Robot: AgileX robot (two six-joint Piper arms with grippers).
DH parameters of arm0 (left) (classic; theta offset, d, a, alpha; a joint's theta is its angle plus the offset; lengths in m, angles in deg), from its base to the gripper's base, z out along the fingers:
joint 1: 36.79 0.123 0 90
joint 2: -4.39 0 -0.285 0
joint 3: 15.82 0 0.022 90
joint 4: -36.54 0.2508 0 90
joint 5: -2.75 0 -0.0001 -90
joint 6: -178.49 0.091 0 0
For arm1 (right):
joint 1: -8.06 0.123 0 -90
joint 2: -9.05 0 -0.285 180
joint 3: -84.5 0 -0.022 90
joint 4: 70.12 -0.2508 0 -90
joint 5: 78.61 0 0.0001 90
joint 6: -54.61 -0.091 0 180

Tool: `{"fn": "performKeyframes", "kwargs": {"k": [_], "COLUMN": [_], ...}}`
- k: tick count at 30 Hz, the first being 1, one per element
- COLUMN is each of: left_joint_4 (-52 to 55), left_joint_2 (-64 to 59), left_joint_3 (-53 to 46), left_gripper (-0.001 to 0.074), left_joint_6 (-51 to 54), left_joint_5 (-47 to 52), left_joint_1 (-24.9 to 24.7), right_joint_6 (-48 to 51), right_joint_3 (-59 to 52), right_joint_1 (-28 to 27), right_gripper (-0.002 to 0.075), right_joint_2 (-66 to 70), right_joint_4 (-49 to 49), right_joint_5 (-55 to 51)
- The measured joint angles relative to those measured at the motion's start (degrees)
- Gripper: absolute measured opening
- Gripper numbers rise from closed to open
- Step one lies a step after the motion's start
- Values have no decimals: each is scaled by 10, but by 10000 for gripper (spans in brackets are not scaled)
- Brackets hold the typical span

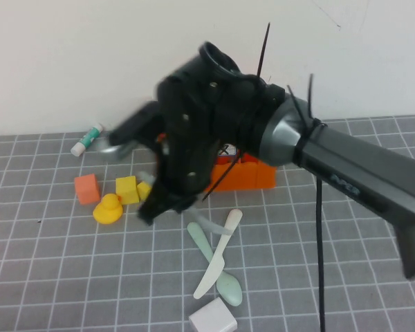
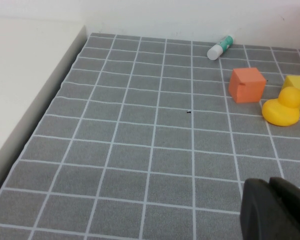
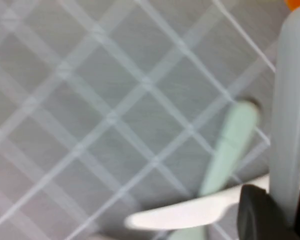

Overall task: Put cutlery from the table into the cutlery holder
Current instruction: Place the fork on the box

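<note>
The grey fork [image 3: 290,110] is roughly level in the right hand [image 1: 167,200], gripped near its middle, while the cream knife [image 1: 218,254] lies on the grey tabletop [image 1: 41,263] crossed over the mint spoon [image 1: 216,266], both running lengthwise away from the robot just in front of the orange holder [image 1: 252,174]. The right hand hangs well above the table just on the robot's left of that pair, with the holder close behind it, so the fork's likely path is a short move backward and rightward into a compartment. The left hand [image 2: 277,210] is parked well off to the left near the tabletop's edge; it is shut.
</note>
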Motion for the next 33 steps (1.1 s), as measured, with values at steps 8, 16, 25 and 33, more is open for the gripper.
{"fn": "performKeyframes", "kwargs": {"k": [8,16,25,33], "left_joint_4": [0,0,0,0], "left_joint_2": [0,0,0,0], "left_joint_3": [0,0,0,0], "left_gripper": [-3,-3,-3,-3], "left_joint_6": [0,0,0,0], "left_joint_5": [0,0,0,0], "left_joint_1": [0,0,0,0], "right_joint_6": [38,-45,-219,-531], "right_joint_3": [0,-62,-318,-510], "right_joint_1": [123,132,120,34], "right_gripper": [53,53,53,53], "right_joint_2": [-102,-169,-311,-409], "right_joint_4": [37,210,328,510], "right_joint_5": [17,51,185,476]}}
